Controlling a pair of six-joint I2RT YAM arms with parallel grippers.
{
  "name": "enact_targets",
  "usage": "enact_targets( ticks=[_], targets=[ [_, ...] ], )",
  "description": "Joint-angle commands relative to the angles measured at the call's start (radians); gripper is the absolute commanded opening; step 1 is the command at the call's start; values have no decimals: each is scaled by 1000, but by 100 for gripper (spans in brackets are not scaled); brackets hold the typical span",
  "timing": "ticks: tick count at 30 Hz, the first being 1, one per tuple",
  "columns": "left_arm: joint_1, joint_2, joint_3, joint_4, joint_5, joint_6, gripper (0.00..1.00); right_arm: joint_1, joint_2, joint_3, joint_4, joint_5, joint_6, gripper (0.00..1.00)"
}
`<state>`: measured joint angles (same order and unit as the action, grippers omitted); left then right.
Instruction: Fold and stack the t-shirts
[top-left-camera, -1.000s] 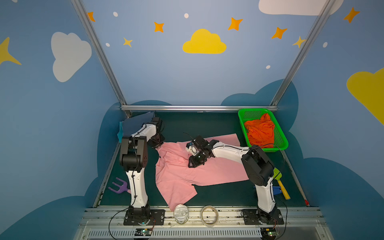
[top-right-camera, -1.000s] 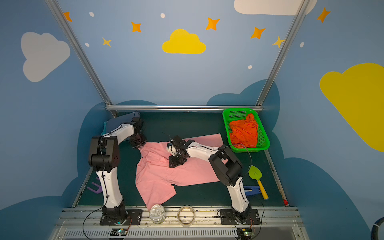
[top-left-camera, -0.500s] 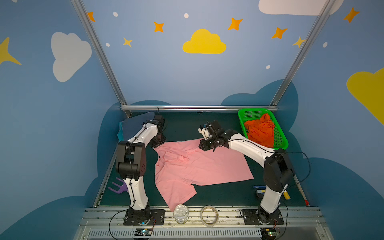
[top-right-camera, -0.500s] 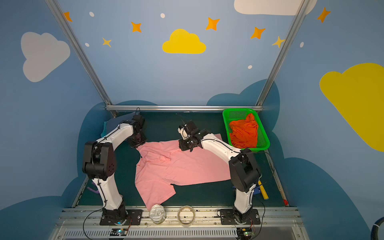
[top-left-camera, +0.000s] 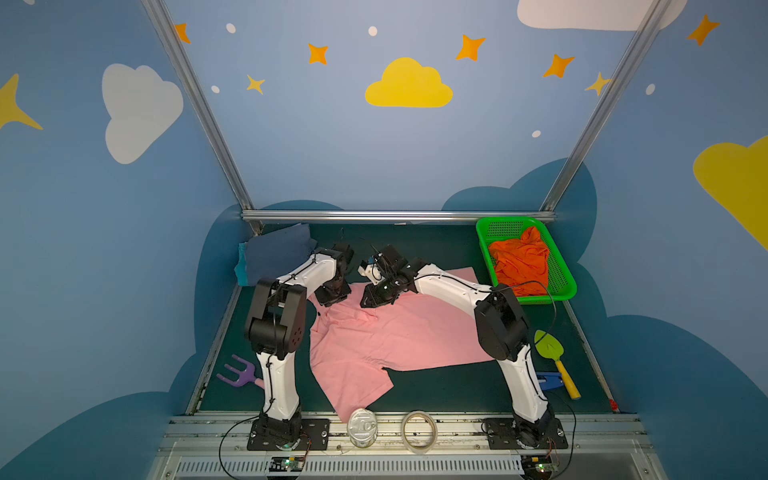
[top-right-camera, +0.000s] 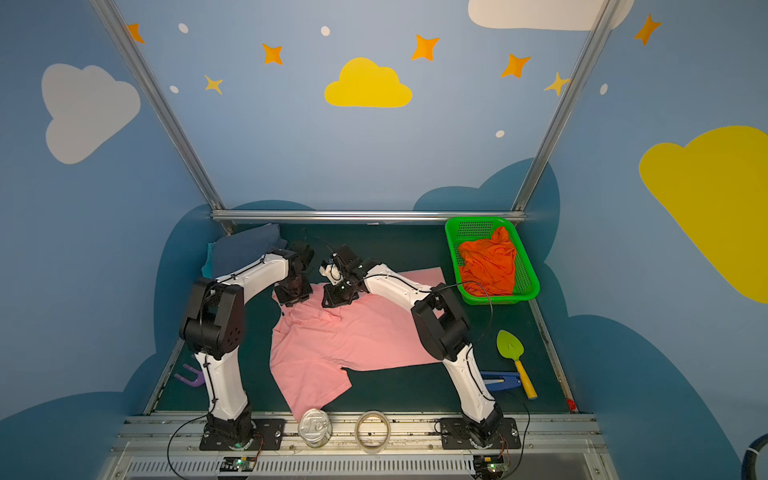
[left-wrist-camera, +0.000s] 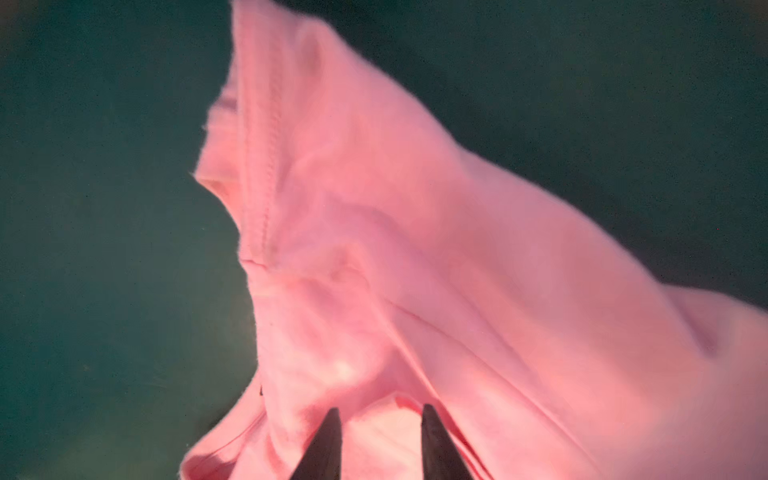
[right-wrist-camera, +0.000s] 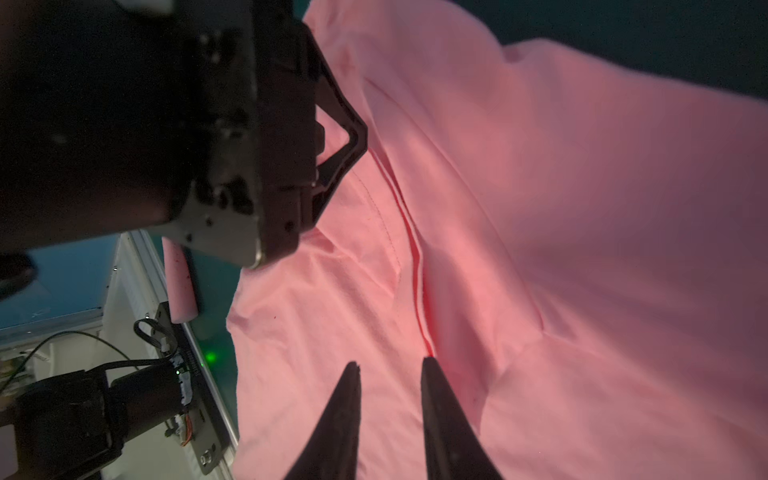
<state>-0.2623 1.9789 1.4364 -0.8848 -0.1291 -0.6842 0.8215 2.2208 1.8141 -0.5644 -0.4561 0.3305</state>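
The pink t-shirt (top-left-camera: 399, 332) lies spread on the dark green table, one sleeve reaching the front edge. Both grippers hang close together over its far left corner. My left gripper (top-left-camera: 330, 299) is open, and in the left wrist view a raised fold of pink cloth (left-wrist-camera: 415, 249) shows between its fingertips (left-wrist-camera: 332, 419). My right gripper (top-left-camera: 370, 299) is open just above the flat cloth (right-wrist-camera: 540, 208), beside the left gripper (right-wrist-camera: 332, 137). An orange t-shirt (top-left-camera: 519, 262) is bunched in the basket. A slate blue t-shirt (top-left-camera: 278, 249) lies folded on a teal one (top-left-camera: 241, 266) at the far left.
The green mesh basket (top-left-camera: 505, 226) stands at the far right. A purple toy fork (top-left-camera: 239, 374) lies front left. A green spade (top-left-camera: 548, 345) and a blue tool (top-left-camera: 548, 380) lie front right. A tin can (top-left-camera: 362, 426) and a tape roll (top-left-camera: 418, 430) sit on the front rail.
My right gripper went from the shirt's middle to its far edge, then left to beside the left gripper. The shirt's far part now lies flatter. The left gripper shifted slightly onto the shirt's corner.
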Motion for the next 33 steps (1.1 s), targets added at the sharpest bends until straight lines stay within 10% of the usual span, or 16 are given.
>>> enact_targets(
  ticks=[1, 10, 15, 33],
  targets=[
    [-12, -16, -9, 6, 17, -15, 39, -14, 19, 8, -19, -65, 36, 29],
    [-22, -23, -72, 14, -10, -22, 28, -21, -17, -35, -8, -49, 33, 31],
    [-26, -48, -79, -5, -29, -25, 4, -23, -47, -78, 2, -41, 34, 31],
    [-320, -335, -331, -158, -225, -280, 8, -43, -141, -225, 67, -43, 45, 31]
  ],
)
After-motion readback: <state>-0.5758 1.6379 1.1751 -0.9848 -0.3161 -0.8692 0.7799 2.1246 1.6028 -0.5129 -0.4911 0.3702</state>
